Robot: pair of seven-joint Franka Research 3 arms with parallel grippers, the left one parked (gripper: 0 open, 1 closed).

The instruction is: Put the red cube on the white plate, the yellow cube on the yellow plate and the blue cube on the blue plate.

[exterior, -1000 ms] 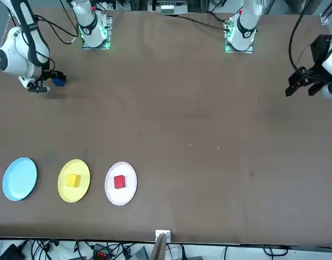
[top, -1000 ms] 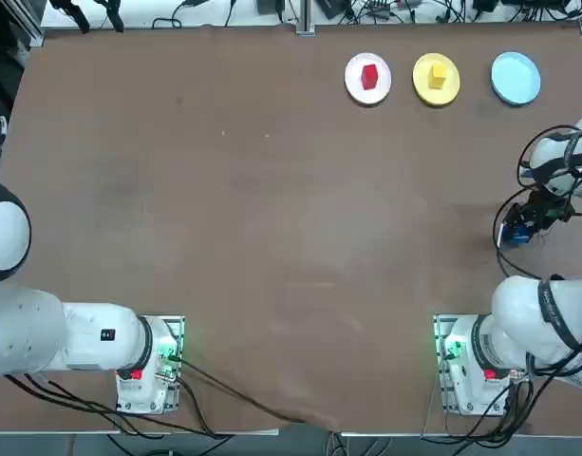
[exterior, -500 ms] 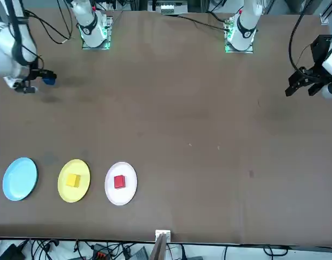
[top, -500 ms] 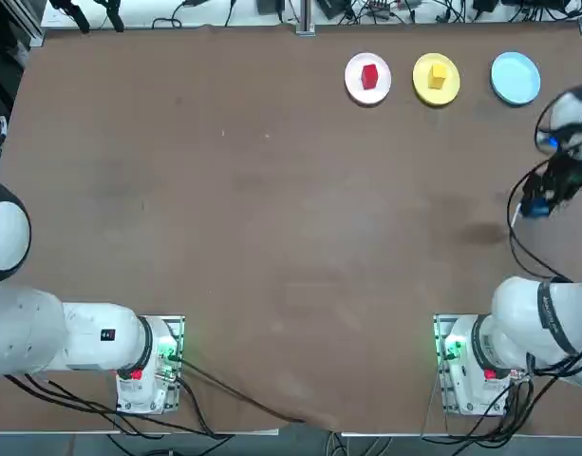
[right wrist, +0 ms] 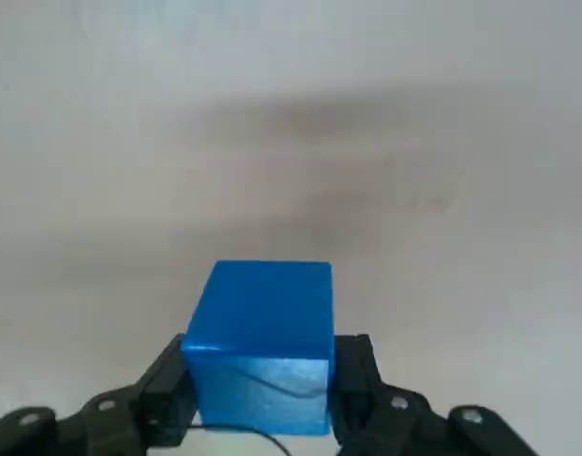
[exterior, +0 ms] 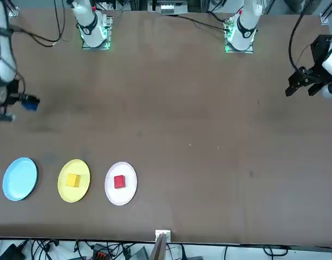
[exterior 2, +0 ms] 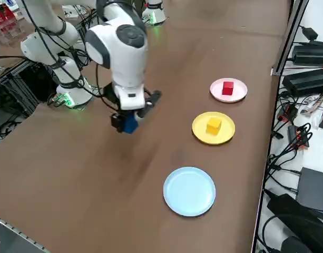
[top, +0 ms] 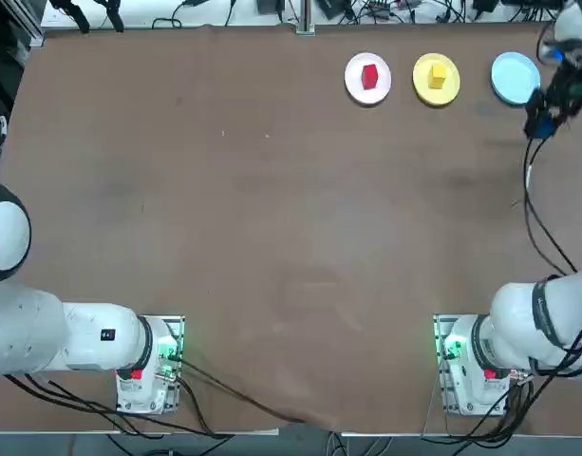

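My right gripper is shut on the blue cube and carries it above the table, near the right edge. The light blue plate lies bare at the far right, just beyond the gripper. On the yellow plate rests the yellow cube. The red cube sits on the white plate.
The three plates stand in a row along the table's far edge. Cables and boxes lie beyond that edge. The brown tabletop stretches wide to the left of the plates.
My right gripper has carried the blue cube from the near right part of the table toward the far edge, ending close beside the blue plate. The plates and other cubes have not moved.
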